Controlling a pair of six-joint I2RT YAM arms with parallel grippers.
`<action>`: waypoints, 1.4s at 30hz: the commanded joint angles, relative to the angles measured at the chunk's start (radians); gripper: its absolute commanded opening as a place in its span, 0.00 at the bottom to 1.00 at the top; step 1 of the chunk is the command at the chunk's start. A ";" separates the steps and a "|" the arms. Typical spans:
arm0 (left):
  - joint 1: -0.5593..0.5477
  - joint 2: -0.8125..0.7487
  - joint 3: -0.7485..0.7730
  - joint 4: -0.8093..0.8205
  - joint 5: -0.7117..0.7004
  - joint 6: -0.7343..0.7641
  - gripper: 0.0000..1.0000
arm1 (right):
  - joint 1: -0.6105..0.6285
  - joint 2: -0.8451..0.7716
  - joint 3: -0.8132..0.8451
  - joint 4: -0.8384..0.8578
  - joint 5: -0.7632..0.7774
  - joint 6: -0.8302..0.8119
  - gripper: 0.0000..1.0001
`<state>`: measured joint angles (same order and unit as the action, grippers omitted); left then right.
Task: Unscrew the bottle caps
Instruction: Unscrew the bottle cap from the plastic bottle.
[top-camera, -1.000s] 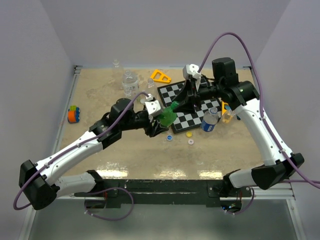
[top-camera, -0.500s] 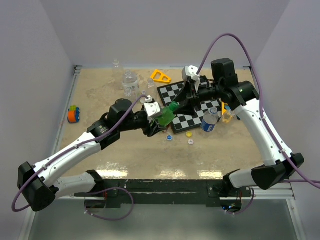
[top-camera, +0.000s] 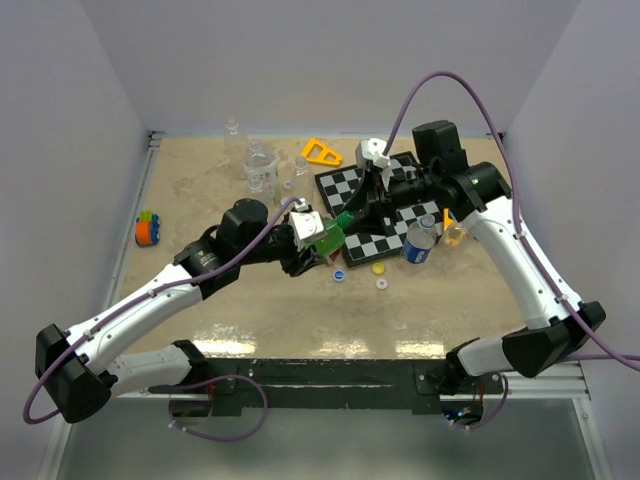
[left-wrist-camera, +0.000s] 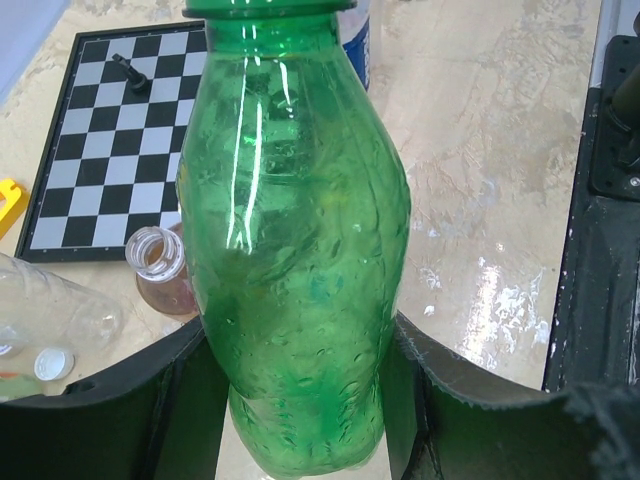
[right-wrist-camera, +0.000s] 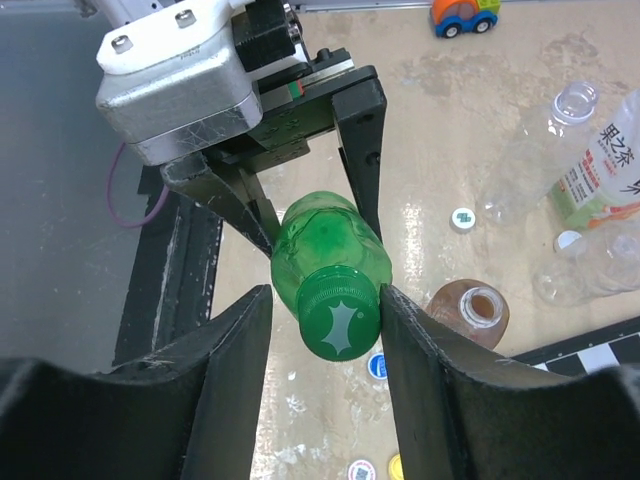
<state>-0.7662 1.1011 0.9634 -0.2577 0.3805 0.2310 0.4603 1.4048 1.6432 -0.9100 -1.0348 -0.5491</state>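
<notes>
Both hands are bracketing the green bottle (left-wrist-camera: 295, 250) above the bench (top-camera: 200, 190).
The left hand (top-camera: 316, 242) is clamping its body; the right hand (right-wrist-camera: 322, 305) is straddling the green cap (right-wrist-camera: 340, 322), jaws partly apart, and I cannot tell whether it is gripping.

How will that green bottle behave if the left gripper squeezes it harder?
The green bottle shows no liquid, so it is probably light, and its thin-looking wall may dent under the left gripper. Its glossy, curved sides could slip. Laid down, its round body would likely roll.
</notes>
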 joint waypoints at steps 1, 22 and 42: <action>-0.001 -0.014 0.047 0.020 -0.005 0.030 0.00 | 0.018 0.005 0.027 -0.020 0.025 -0.015 0.48; 0.028 -0.109 -0.127 -0.072 0.009 0.212 0.00 | 0.176 -0.148 -0.183 -0.075 0.272 -0.673 0.00; 0.022 -0.165 -0.334 0.144 -0.075 0.130 0.00 | 0.008 -0.242 -0.413 0.330 0.019 0.142 0.89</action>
<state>-0.7452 0.9653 0.6346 -0.2256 0.3222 0.3820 0.4629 1.1603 1.3056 -0.7544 -0.9951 -0.6762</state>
